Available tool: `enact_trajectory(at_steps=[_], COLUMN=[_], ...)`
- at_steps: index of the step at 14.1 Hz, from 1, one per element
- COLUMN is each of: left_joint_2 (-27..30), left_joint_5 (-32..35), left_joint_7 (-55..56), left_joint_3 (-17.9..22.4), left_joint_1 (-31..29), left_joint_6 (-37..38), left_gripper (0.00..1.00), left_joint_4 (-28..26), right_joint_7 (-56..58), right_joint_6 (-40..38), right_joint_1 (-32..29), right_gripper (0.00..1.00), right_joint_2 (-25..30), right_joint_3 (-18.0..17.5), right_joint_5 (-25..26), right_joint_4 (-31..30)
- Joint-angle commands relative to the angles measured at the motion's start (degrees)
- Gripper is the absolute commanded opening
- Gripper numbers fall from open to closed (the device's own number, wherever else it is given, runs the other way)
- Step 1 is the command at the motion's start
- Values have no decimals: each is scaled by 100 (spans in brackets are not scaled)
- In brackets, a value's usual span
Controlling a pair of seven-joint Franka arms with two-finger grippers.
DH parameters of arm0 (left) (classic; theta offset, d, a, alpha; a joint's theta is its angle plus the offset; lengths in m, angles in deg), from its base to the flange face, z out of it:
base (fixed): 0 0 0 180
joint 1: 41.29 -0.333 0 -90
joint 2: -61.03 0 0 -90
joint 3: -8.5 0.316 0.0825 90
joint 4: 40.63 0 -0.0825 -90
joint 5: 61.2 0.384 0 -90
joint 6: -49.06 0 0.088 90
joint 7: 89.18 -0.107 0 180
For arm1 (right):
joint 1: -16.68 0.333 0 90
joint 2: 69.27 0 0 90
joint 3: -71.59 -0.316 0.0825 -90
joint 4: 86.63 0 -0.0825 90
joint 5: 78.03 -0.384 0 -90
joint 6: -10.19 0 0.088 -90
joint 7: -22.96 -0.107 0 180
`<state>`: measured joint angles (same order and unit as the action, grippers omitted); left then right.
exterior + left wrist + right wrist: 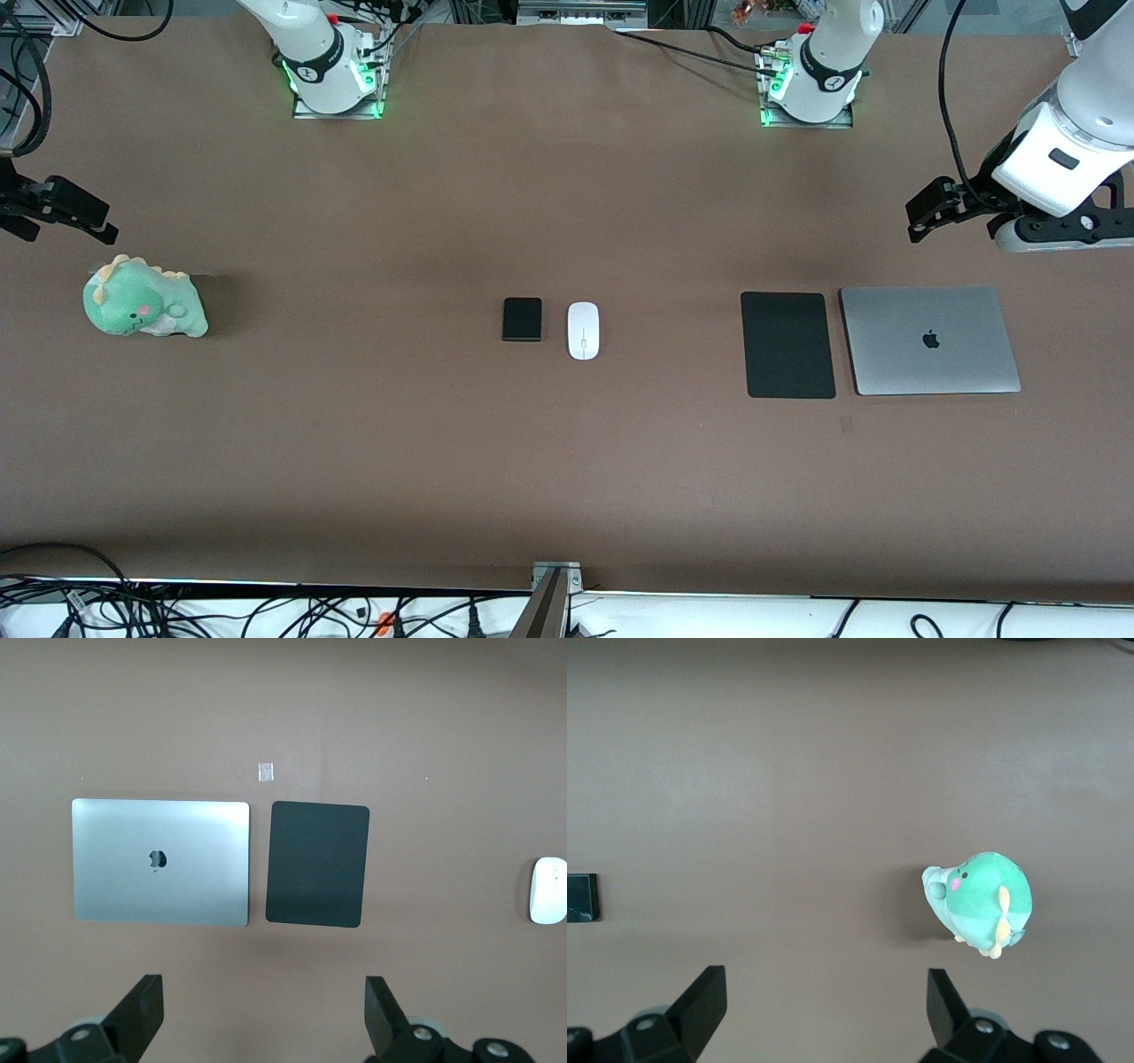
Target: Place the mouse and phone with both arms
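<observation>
— So, what do we see first? 
— We see the right pincer (62,208) up over the right arm's end of the worktop (354,443), fingers wide apart, above a green toy dinosaur (144,308). 
— And in the middle? 
— We see the phone (522,319) lying flat, with the mouse (583,330) just beside it. 
— Then? 
— We see a black mouse pad (788,345) beside a grey laptop (928,340). The left pincer (930,208) hangs above them, fingers apart, holding nothing.
</observation>
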<state>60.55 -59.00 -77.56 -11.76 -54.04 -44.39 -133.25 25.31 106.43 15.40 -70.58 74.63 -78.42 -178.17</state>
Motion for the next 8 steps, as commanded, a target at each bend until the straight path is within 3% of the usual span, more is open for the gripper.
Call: enact_trajectory(at_steps=[1,8], left_joint_2=[-67,-75], left_joint_5=[-44,-1], left_joint_7=[-90,-169], left_joint_3=[-4,-83], left_joint_1=[9,9], left_joint_6=[28,54], left_gripper=[100,100], left_joint_4=[149,131], right_joint_7=[37,46], right_joint_6=[-61,-61], right_joint_1=[-65,-65], right_gripper=[100,100], right_joint_2=[130,130], right_joint_3=[-66,-66], right_joint_5=[22,22], right_joint_4=[-101,-101])
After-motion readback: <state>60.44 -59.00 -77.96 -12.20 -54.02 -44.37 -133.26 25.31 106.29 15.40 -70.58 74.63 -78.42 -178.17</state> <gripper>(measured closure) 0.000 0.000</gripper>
